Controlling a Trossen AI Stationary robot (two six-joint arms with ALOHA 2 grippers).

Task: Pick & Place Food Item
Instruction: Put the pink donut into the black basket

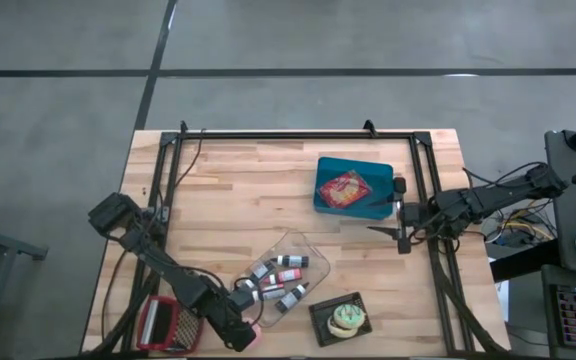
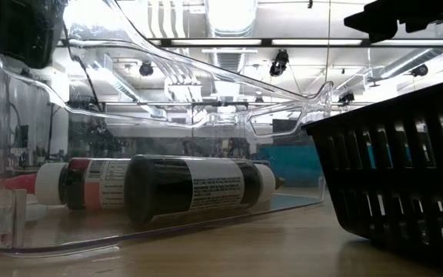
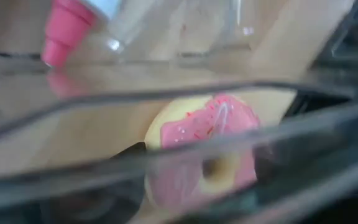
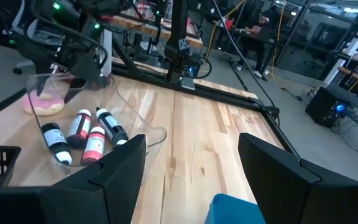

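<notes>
High view: we see the left gripper (image 1: 249,322) low at the near edge of the table (image 1: 228,190), at the corner of the clear tray (image 1: 303,243) of bottles (image 1: 290,275). Only a sliver of the pink donut (image 1: 252,325) shows under it; its fingers are too dark to separate here. A red basket (image 1: 161,322) sits just beside the arm. The right gripper (image 1: 400,213) hangs beside the teal box (image 1: 352,186), jaws apart, holding nothing. A green-frosted donut (image 1: 348,318) lies in a black tray (image 1: 326,322).

Low view: the clear tray wall (image 2: 168,92) and two bottles (image 2: 194,188) fill the frame; a black basket (image 2: 398,169) is cut off at the right. We see no donut but the right gripper's dark fingers at the top right.

Left wrist view: blurred. The pink donut (image 3: 210,149) lies on the wood, crossed by dark blurred bars. We read the jaws as spread, not gripping it.

Right wrist view: the right gripper (image 4: 191,168) fingers stand apart and empty. Far off, the pink donut (image 4: 42,101) rests on the table just under the left gripper (image 4: 67,78), behind the clear wall.
</notes>
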